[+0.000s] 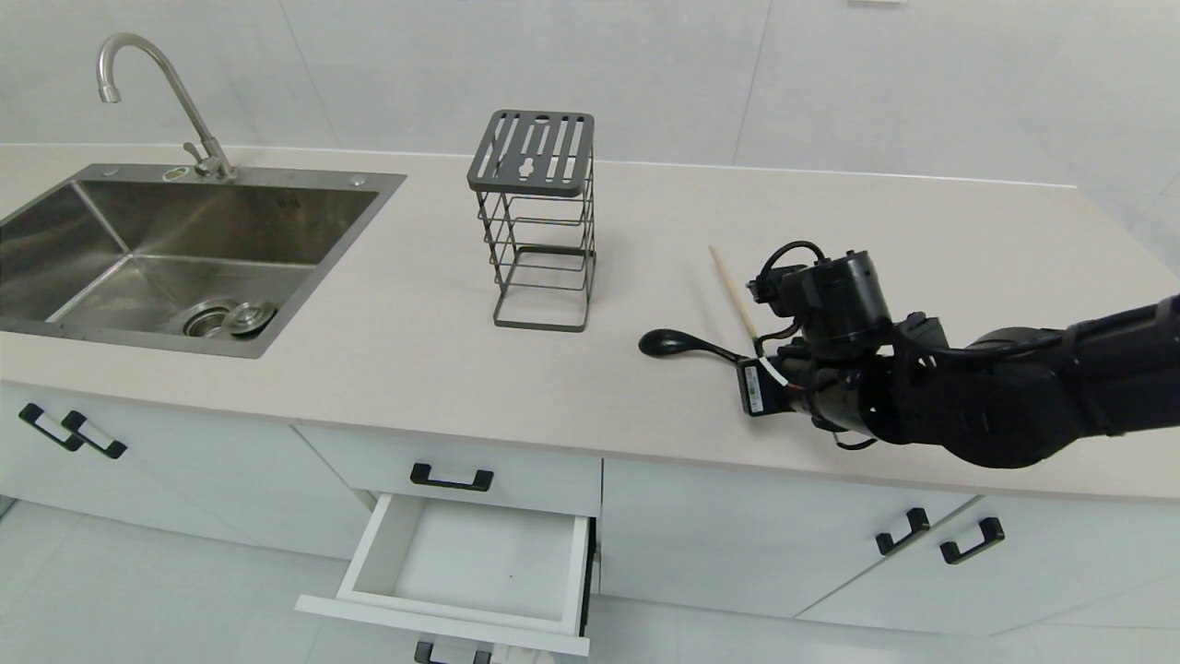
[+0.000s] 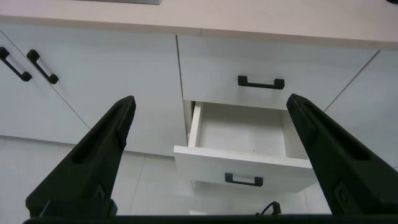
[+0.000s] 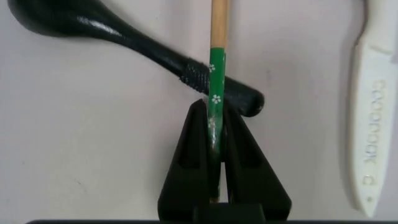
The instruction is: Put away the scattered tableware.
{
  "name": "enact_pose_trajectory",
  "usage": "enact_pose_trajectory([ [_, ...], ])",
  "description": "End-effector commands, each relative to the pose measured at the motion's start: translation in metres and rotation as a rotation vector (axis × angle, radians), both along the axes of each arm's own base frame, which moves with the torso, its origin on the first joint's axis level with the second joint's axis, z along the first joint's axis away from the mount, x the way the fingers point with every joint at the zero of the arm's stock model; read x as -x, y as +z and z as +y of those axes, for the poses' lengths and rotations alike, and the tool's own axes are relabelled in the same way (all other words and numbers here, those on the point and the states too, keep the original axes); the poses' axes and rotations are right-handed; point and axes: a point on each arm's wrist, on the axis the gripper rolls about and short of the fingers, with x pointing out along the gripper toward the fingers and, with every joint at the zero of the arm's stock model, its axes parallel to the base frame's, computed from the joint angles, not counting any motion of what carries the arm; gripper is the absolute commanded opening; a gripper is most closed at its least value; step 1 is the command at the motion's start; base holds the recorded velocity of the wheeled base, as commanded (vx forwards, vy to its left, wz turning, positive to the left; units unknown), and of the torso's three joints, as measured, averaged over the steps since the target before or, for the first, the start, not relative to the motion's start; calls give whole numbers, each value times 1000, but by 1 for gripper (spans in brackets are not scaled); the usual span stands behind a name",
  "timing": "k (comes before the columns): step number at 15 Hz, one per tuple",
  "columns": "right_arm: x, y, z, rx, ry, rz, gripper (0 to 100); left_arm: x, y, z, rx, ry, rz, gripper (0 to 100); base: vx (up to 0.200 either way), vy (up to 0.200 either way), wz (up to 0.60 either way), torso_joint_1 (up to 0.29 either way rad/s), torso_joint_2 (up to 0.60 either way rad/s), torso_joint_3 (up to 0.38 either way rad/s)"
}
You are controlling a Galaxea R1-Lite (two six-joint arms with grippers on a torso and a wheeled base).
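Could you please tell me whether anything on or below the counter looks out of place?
Yes: a black spoon lies loose on the counter with a chopstick crossing its handle, the right gripper shut on the chopstick; a white utensil lies beside them. Below, one drawer stands pulled open.

Raised lettering is running along the white handle (image 3: 372, 124); tiny flower marks are dotting the chopstick (image 3: 217, 68); a barcode label (image 1: 753, 388) is sitting on the right arm (image 1: 1014, 406); an unreadable sticker (image 1: 175, 173) is lying on the sink (image 1: 277, 173), far rim.
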Motion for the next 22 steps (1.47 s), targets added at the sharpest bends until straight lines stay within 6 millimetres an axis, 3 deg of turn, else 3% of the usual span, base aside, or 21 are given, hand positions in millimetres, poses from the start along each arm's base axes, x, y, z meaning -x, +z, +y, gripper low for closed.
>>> enact_pose_trajectory([
  [1,18,33,-7,-45,18,-78,0,0,0,0,0,0,1,100,0,0,0,0,0,0],
  [2,25,44,-7,-64,30,-104,0,0,0,0,0,0,1,100,0,0,0,0,0,0],
  [3,40,70,-13,-105,45,-169,0,0,0,0,-2,0,3,100,0,0,0,0,0,0],
  [5,78,98,-17,-175,206,-221,0,0,0,0,0,0,1,100,0,0,0,0,0,0],
  [7,106,110,-26,-180,327,-257,0,0,0,0,0,0,1,100,0,0,0,0,0,0],
  [9,125,92,-33,-140,425,-215,0,0,0,0,0,0,1,100,0,0,0,0,0,0],
  [11,131,81,-34,-162,488,-213,0,0,0,0,0,0,1,100,0,0,0,0,0,0],
  [16,145,80,-18,-183,722,-285,0,0,0,0,0,0,1,100,0,0,0,0,0,0],
  [19,153,51,-11,-97,847,-205,0,0,0,0,0,0,1,100,0,0,0,0,0,0],
  [22,157,36,6,-84,933,-143,0,0,0,0,0,0,1,100,0,0,0,0,0,0],
])
